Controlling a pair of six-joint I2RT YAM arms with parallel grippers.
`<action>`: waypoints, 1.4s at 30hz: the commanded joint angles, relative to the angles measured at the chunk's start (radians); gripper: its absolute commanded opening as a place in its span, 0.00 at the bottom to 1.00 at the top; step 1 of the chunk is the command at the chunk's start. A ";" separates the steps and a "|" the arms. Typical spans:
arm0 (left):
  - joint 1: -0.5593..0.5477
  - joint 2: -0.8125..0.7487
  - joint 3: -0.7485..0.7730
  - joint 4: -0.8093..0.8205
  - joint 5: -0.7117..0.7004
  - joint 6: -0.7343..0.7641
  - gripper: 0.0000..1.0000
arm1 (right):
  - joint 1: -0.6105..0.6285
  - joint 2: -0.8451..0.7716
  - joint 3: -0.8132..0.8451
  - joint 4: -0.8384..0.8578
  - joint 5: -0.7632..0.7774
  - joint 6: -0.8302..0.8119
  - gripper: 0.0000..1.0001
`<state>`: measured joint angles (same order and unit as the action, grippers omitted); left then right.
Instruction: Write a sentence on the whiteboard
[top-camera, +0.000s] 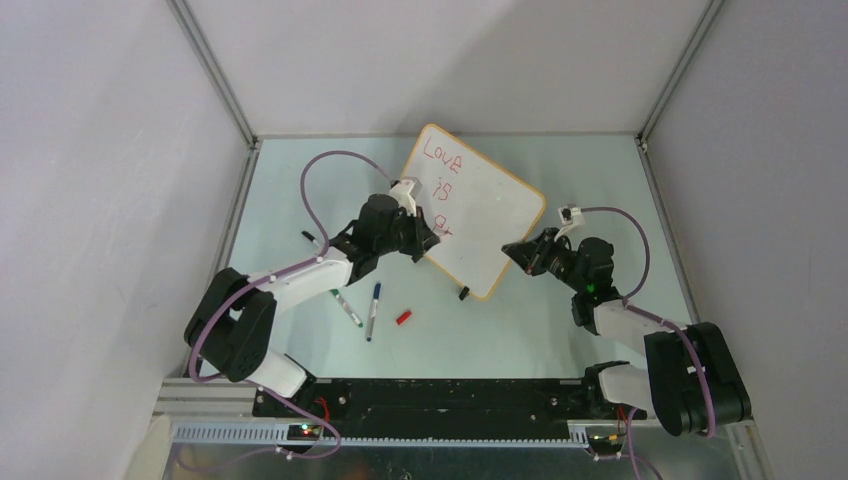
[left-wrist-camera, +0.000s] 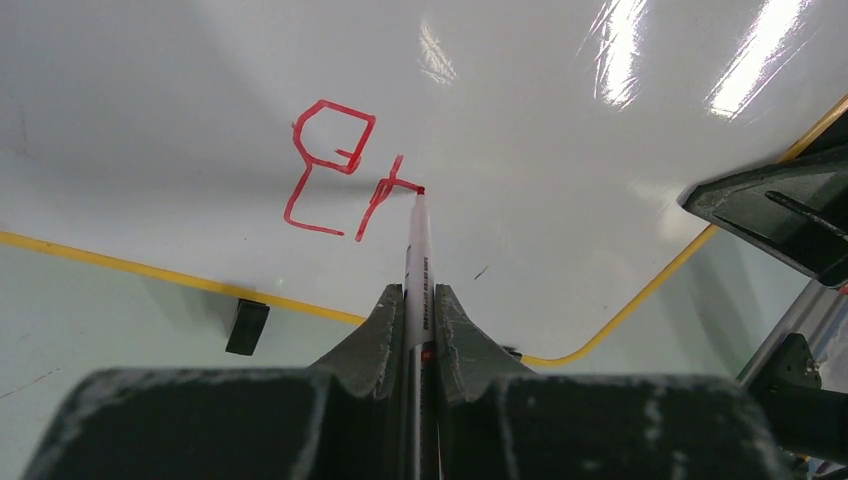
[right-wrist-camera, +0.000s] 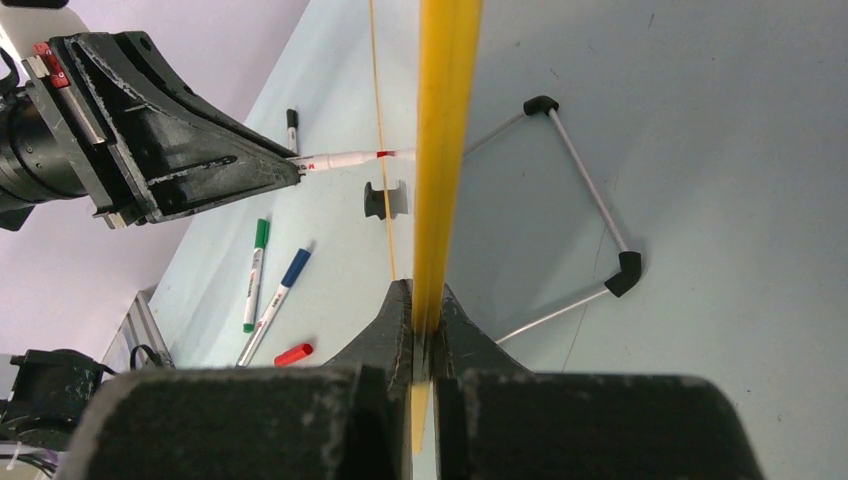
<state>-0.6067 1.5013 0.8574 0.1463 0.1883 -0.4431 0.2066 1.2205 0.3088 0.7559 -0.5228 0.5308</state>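
The whiteboard (top-camera: 490, 215) stands tilted at mid-table, its orange-tan frame facing the arms. The sentence (top-camera: 440, 153) runs down it in red: "Love", "is", and the first letters of a third line (left-wrist-camera: 345, 109). My left gripper (top-camera: 425, 240) (left-wrist-camera: 420, 300) is shut on a red marker (left-wrist-camera: 417, 250), and the marker's tip touches the board at the end of the last red stroke. My right gripper (top-camera: 515, 250) (right-wrist-camera: 427, 300) is shut on the whiteboard's yellow edge (right-wrist-camera: 445, 120) at the right side. The right wrist view shows the left gripper (right-wrist-camera: 285, 170) and marker (right-wrist-camera: 345, 159) pressed to the board.
On the table left of the board lie a green marker (top-camera: 348, 309), a blue marker (top-camera: 373, 310), a red cap (top-camera: 403, 317) and a black marker (top-camera: 313, 237). A wire stand (right-wrist-camera: 590, 190) sits behind the board. A black clip foot (left-wrist-camera: 247, 326) holds its lower edge.
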 joint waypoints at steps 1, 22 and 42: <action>-0.015 -0.001 0.017 -0.072 -0.036 0.025 0.00 | 0.003 -0.009 0.018 -0.035 0.017 -0.063 0.00; -0.048 -0.049 0.042 -0.183 -0.053 0.039 0.00 | 0.003 -0.010 0.017 -0.037 0.018 -0.065 0.00; -0.047 -0.050 0.029 -0.046 0.016 0.050 0.00 | 0.005 0.001 0.018 -0.028 0.013 -0.060 0.00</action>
<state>-0.6483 1.4326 0.8364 0.0731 0.1814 -0.4191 0.2066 1.2190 0.3088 0.7544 -0.5240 0.5289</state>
